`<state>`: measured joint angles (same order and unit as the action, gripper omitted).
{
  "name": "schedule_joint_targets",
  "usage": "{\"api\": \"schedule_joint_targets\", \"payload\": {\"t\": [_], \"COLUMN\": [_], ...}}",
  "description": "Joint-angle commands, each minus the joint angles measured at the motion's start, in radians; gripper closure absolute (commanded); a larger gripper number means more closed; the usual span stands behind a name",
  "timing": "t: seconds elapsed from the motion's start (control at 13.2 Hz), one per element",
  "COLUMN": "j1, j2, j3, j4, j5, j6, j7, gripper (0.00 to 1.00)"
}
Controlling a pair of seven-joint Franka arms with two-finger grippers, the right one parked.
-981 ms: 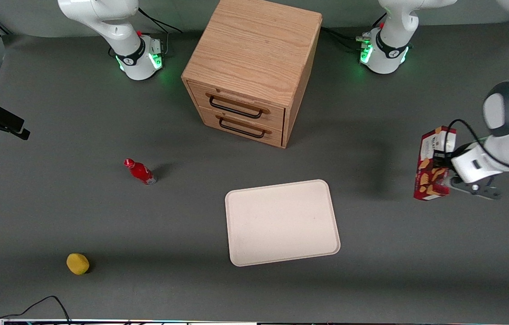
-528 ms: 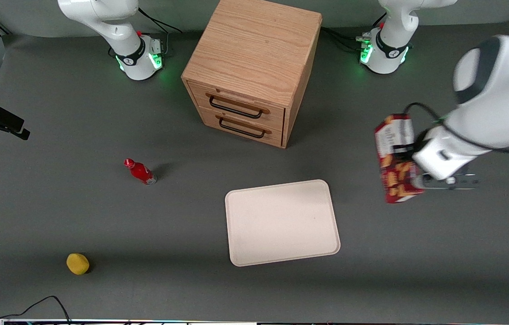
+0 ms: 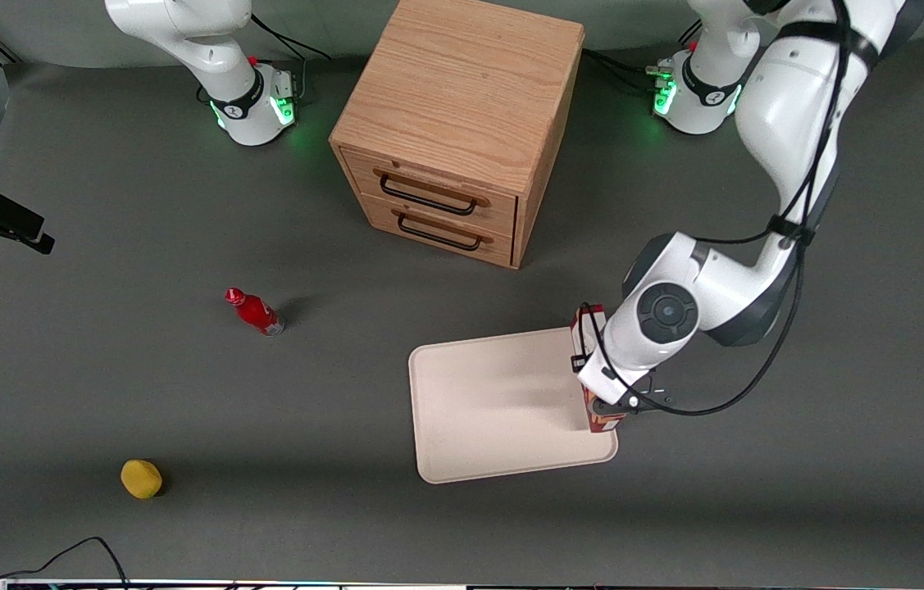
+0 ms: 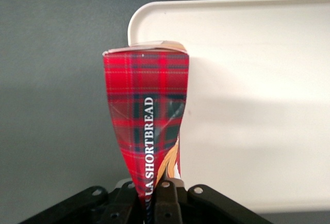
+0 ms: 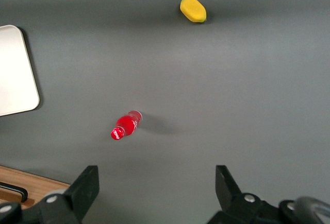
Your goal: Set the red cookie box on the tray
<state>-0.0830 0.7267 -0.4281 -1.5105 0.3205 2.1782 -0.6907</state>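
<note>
Red cookie box carried over tray edge, seemingly aloft (end effector clamped).

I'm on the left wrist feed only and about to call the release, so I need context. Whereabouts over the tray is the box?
Observer: From the front view, the red cookie box is over the tray's edge at the working arm's end, not its middle.
Operator: Is the gripper holding it?
Observer: Yes, the gripper is shut on the box, with the wrist above it hiding most of it.
Operator: Anything else near the tray?
Observer: A wooden drawer cabinet stands farther from the front camera than the tray, apart from it.
Operator: Any loose items?
Observer: A small red bottle and a yellow object lie toward the parked arm's end, away from the tray.
</note>
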Motion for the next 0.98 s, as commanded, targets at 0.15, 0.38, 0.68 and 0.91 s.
{"api": "schedule_joint_targets", "payload": {"t": [0.15, 0.38, 0.68, 0.91], "j1": [0.006, 0.035, 0.078, 0.078], "j2": [-0.024, -0.151, -0.412, -0.558], "j3": [-0.001, 0.0, 0.156, 0.342], "j4": [-0.013, 0.012, 0.02, 0.007], "j5": [0.051, 0.002, -0.243, -0.31], "j6": [-0.003, -0.258, -0.53, -0.71], "j7": [-0.066, 0.055, 0.414, 0.734], "gripper": [0.0, 0.0, 0.0, 0.0]}}
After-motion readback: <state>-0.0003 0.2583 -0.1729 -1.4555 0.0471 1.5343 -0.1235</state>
